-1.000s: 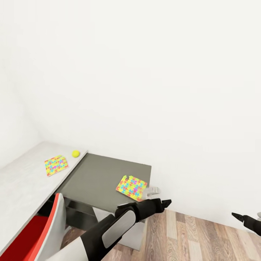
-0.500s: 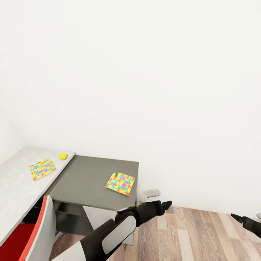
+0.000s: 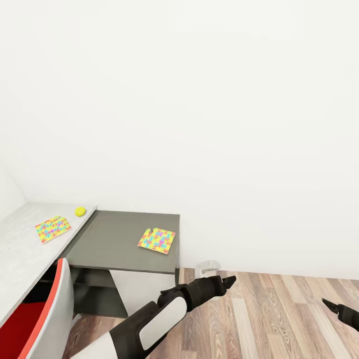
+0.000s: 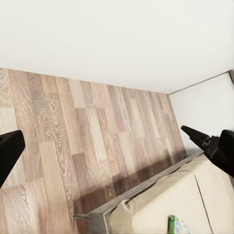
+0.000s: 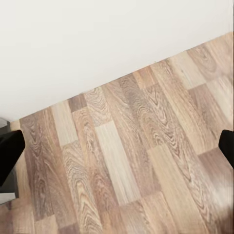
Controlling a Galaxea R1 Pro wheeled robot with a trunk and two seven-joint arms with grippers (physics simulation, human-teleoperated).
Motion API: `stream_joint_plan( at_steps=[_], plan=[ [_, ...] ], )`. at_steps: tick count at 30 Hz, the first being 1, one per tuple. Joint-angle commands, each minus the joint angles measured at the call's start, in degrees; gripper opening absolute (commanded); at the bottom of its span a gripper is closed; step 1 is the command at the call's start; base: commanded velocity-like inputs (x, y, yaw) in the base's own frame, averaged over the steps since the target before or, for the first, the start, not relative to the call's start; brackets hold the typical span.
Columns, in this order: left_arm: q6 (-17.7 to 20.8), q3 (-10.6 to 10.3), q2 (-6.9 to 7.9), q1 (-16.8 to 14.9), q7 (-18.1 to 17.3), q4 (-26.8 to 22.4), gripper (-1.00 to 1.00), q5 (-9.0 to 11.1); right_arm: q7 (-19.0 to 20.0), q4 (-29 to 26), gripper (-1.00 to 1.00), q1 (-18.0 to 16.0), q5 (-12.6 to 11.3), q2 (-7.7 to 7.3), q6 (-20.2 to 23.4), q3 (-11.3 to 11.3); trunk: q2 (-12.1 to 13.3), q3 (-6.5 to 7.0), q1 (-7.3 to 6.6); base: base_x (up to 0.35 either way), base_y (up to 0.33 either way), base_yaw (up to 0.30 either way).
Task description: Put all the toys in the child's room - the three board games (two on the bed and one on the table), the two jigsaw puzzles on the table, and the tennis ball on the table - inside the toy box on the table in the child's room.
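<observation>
White walls meet wood floor (image 3: 279,319); both grippers, left (image 4: 114,146) and right (image 5: 117,146), spread empty.

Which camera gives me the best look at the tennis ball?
The head view: the tennis ball sits in plain sight on the light table, beside a puzzle. Both wrist views look at wood floor instead.

Black left arm (image 3: 189,294) with white forearm panel, pointed black tool (image 3: 228,281)

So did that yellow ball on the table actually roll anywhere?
No. The ball sits at the same spot by the light table's edge; the camera itself turned.
</observation>
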Motion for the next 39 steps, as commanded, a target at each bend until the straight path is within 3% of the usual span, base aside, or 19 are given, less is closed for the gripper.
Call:
stream_joint_plan(
  at_steps=[1,5,20,21,24,29,35,39],
  plan=[
    [0.06,-0.08,0.02,-0.04,0.44,-0.11,1.00,0.54,0.49,0.55,1.00,-0.05,-0.47,-0.01,-0.56,-0.18,-0.12,-0.11,0.02,-0.069,0.000,-0.020],
    [0.03,0.35,0.33,0.17,0.49,-0.11,1.00,0.77,3.09,1.85,1.00,-0.05,-0.46,-0.05,-3.35,-0.20,-0.12,-0.10,0.02,-0.031,0.000,-0.009],
    [-0.06,0.81,0.76,0.77,0.51,0.39,1.00,0.47,4.42,2.59,1.00,-0.14,-0.60,0.02,-1.48,-0.16,-0.12,0.04,0.02,0.105,0.084,-0.181],
    [0.41,0.83,0.64,0.74,0.37,0.48,1.00,0.68,-4.83,4.57,1.00,-0.77,0.07,0.90,2.94,0.64,-0.12,0.06,0.02,0.006,0.005,-0.299],
    [0.65,0.89,0.64,0.70,0.40,0.66,1.00,0.89,-8.88,5.04,1.00,-0.97,0.63,1.86,3.67,1.51,-0.12,0.13,0.02,0.004,0.003,-0.298],
    [0.93,1.24,0.51,0.39,0.18,3.86,1.00,1.25,-10.73,5.26,1.00,-1.06,0.85,2.33,4.06,1.95,-0.12,0.32,0.02,0.001,0.001,-0.292],
    [1.37,4.39,0.27,0.10,-0.69,8.44,1.00,1.87,-11.46,5.72,1.00,-1.08,0.95,2.53,4.31,2.21,-0.12,0.59,0.02,0.000,0.000,-0.287],
    [1.40,4.71,0.25,0.08,-0.75,8.79,1.00,1.96,-11.41,5.72,1.00,-1.04,0.93,2.55,4.34,2.24,-0.12,0.78,0.02,0.000,0.000,-0.286]
  ],
)
